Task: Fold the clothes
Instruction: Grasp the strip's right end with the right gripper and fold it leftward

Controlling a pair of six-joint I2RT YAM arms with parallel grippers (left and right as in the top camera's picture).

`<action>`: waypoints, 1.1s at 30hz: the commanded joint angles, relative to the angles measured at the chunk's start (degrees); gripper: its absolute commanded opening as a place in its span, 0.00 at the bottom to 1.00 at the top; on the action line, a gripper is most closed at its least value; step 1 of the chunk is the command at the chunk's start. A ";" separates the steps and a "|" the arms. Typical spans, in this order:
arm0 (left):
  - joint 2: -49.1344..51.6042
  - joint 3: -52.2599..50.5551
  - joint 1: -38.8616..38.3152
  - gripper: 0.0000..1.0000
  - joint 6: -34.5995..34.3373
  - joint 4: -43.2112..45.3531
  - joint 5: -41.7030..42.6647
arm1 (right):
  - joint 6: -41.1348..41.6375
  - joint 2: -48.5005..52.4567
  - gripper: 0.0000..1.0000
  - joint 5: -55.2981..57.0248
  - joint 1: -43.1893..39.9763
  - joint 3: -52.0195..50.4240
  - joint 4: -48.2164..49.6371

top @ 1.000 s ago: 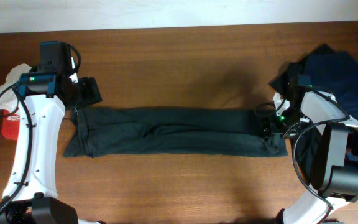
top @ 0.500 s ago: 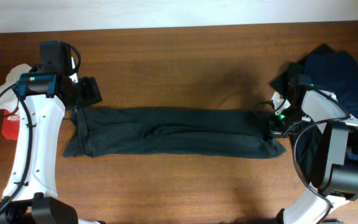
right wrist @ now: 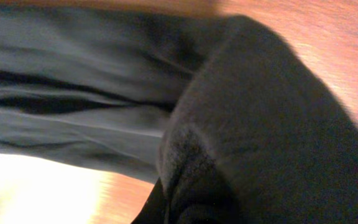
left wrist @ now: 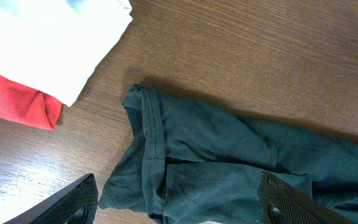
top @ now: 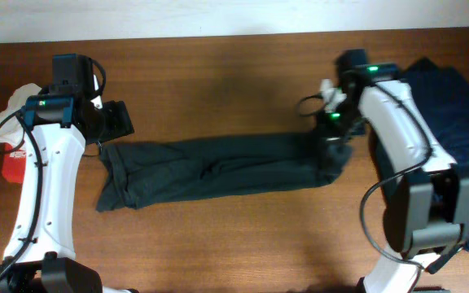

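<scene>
One of the clothes, a long dark garment [top: 218, 167], lies in a narrow strip across the table's middle. My right gripper [top: 332, 143] is shut on its right end, which is bunched and raised off the wood. In the right wrist view the dark cloth [right wrist: 260, 124] fills the frame around that gripper [right wrist: 191, 208] and hides its fingers. My left gripper [top: 112, 122] hovers open over the garment's left end [left wrist: 229, 162]. Its two black fingers [left wrist: 73, 202] stand wide apart either side of the gripper's middle [left wrist: 179, 208], holding nothing.
A white cloth [top: 10, 106] and a red one [top: 13, 167] lie at the table's left edge, also in the left wrist view as white [left wrist: 42, 37] and red [left wrist: 17, 102]. A navy and black pile [top: 454, 106] sits at the right edge.
My right gripper has shut on the garment's right end and carried it left and away from me, shortening the strip. The left end slid slightly right. The left arm stayed put.
</scene>
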 commanded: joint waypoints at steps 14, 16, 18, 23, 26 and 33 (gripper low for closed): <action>0.44 -0.37 0.24 0.82 0.07 -0.85 -0.46 | 12.50 5.46 0.09 -2.89 19.98 0.72 9.97; 0.46 -0.37 0.24 0.82 0.07 -0.85 -0.46 | 12.52 5.46 0.09 -3.04 21.00 0.72 10.25; 0.46 -0.37 0.24 0.82 0.07 -0.85 -0.46 | 12.52 5.46 0.10 -3.06 21.92 0.70 10.16; 0.44 -0.37 0.24 0.82 0.07 -0.85 -0.46 | 12.72 5.46 0.18 -7.13 23.10 0.68 11.43; 0.44 -0.37 0.24 0.82 0.07 -0.87 -0.46 | 12.70 5.46 0.46 -11.37 23.34 0.68 12.35; 0.44 -0.37 0.24 0.82 0.09 -1.07 -0.46 | 10.69 5.46 0.71 -15.43 22.91 0.68 12.59</action>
